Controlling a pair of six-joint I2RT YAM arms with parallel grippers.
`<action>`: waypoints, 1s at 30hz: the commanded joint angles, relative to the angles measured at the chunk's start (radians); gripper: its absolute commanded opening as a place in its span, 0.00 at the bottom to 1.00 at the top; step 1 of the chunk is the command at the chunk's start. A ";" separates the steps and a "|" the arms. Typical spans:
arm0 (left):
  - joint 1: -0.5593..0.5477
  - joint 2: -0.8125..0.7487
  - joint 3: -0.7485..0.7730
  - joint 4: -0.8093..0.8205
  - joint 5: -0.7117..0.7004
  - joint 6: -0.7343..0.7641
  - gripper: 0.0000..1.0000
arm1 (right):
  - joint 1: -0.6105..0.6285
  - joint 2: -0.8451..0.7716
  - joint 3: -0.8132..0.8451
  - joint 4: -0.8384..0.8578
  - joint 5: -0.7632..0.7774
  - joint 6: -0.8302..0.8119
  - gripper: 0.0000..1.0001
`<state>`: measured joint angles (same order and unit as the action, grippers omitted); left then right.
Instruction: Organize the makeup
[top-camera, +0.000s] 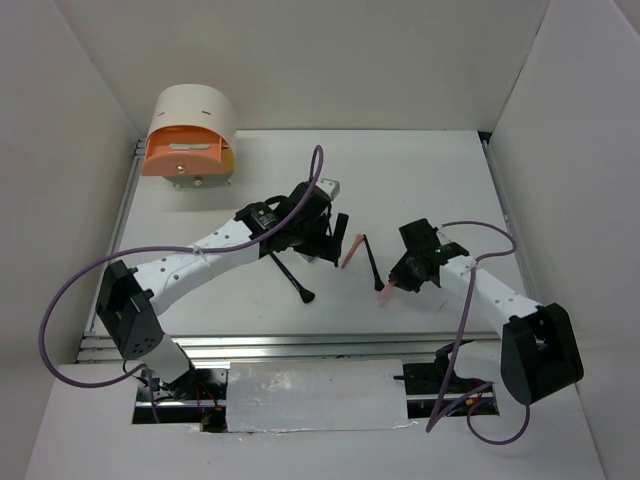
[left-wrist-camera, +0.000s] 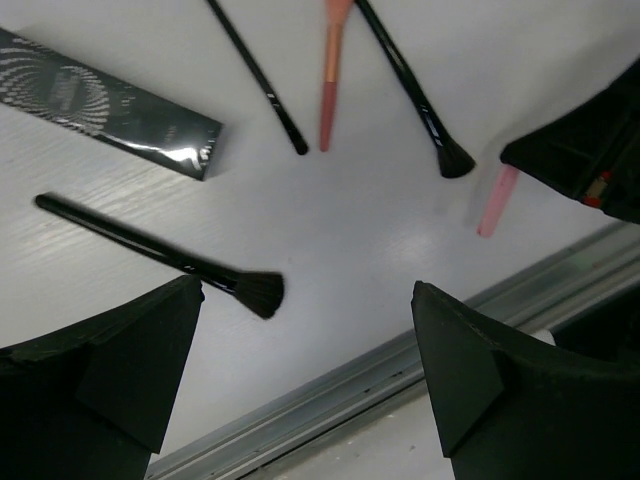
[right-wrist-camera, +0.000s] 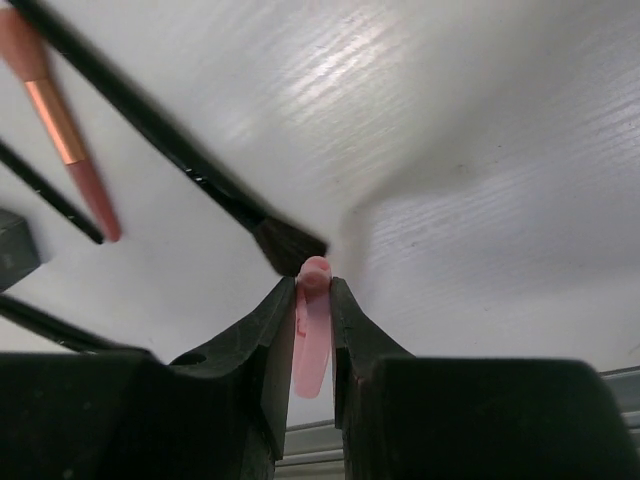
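Observation:
My right gripper (right-wrist-camera: 314, 287) is shut on a short pink stick (right-wrist-camera: 312, 335), which lies low over the table; from above the pink stick (top-camera: 385, 293) pokes out of that gripper (top-camera: 401, 277). Just ahead lies a black brush (right-wrist-camera: 160, 130) with its bristles near the stick's tip. A coral stick (left-wrist-camera: 329, 75), a thin black stick (left-wrist-camera: 258, 78), another black brush (left-wrist-camera: 165, 251) and a grey rectangular case (left-wrist-camera: 110, 105) lie under my left gripper (left-wrist-camera: 305, 300), which hangs open and holds nothing. In the top view the left gripper (top-camera: 328, 240) hovers over the table's middle.
A round cream-and-orange drawer box (top-camera: 190, 140) stands at the back left. White walls close in the table on three sides. A metal rail (top-camera: 300, 345) runs along the near edge. My two arms are close together near the middle.

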<state>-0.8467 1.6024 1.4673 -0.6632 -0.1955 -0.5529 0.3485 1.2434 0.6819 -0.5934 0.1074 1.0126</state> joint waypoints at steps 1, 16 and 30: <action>0.006 -0.042 -0.024 0.114 0.184 0.047 0.99 | 0.007 -0.067 0.054 -0.012 0.006 -0.016 0.00; 0.043 0.088 0.005 0.350 0.820 -0.073 0.96 | 0.030 -0.216 0.335 -0.117 -0.070 -0.035 0.00; 0.061 0.155 0.037 0.405 0.852 -0.122 0.72 | 0.044 -0.254 0.332 -0.083 -0.153 -0.046 0.00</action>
<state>-0.7929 1.7374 1.4673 -0.3149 0.6117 -0.6590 0.3820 1.0077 0.9874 -0.6853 -0.0162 0.9783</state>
